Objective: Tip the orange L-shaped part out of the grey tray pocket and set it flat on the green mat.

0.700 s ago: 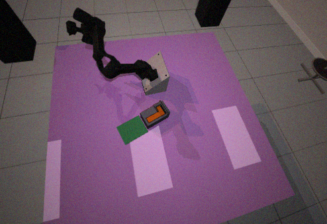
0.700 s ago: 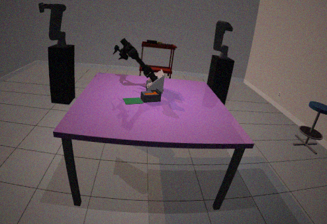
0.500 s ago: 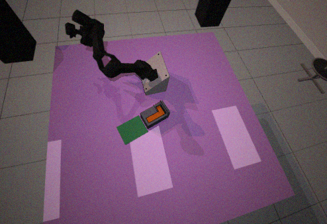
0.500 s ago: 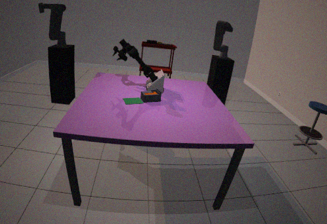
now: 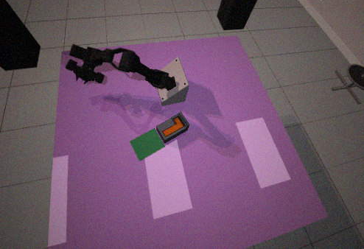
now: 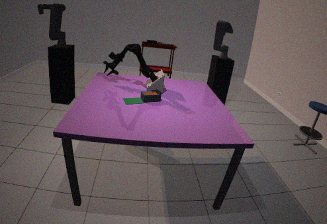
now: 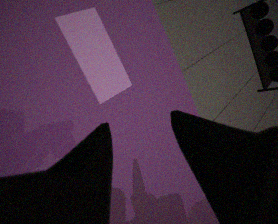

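Note:
The orange L-shaped part (image 5: 172, 130) (image 6: 150, 93) appears to sit flat in the pocket of the grey tray (image 5: 165, 125) (image 6: 151, 98), its L-shaped end at the side away from the mat. The green mat (image 5: 147, 144) (image 6: 133, 101) lies beside the tray, with nothing on it. My gripper (image 5: 82, 81) (image 6: 106, 73) (image 7: 140, 124) is partly open and empty, above the table's far left area, well away from the tray. Part, tray and mat are outside the wrist view.
A pale slanted block (image 5: 175, 76) (image 6: 158, 85) stands behind the tray, at the arm's base. The purple table (image 5: 110, 186) (image 6: 165, 124) carries bright light patches and arm shadows. Black pedestals (image 6: 61, 74) (image 6: 221, 75) and a red cart (image 6: 159, 45) stand beyond the table.

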